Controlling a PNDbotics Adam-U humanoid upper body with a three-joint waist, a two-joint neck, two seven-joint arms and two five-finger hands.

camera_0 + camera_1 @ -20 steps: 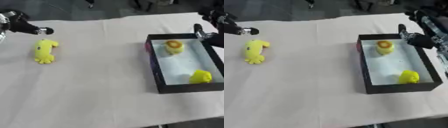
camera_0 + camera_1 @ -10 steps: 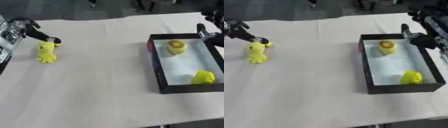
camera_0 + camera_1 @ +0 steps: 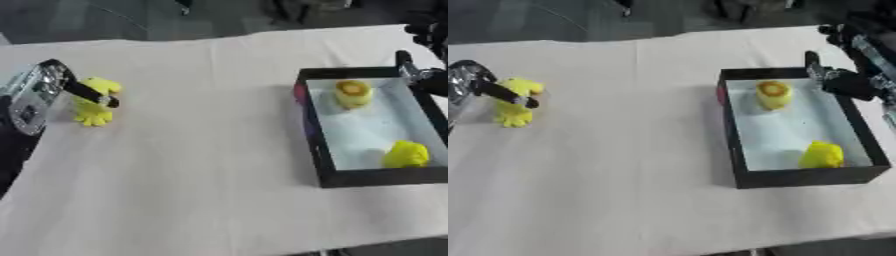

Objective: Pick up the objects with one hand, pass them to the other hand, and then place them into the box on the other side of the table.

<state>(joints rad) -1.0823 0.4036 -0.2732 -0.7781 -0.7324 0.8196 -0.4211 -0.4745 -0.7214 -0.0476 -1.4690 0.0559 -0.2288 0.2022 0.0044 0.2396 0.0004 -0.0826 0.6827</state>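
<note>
A yellow soft toy (image 3: 94,102) lies on the white tablecloth at the far left. My left hand (image 3: 37,94) comes in from the left edge right beside it, open, with one straight black finger (image 3: 89,93) lying across the toy's upper part. A black box (image 3: 731,142) with a white floor stands on the right. In it are a yellow cylinder with a brown top (image 3: 773,94) and a yellow lumpy object (image 3: 822,154). My right hand (image 3: 846,83) hovers open over the box's far right corner, holding nothing.
The white cloth (image 3: 201,165) covers the table between the toy and the box. The table's near edge runs along the bottom of the views, and a dark floor with dim shapes lies beyond the far edge.
My left hand has come down and right from the far left corner until its finger lies over the yellow toy. My right hand has stayed at the box's far corner.
</note>
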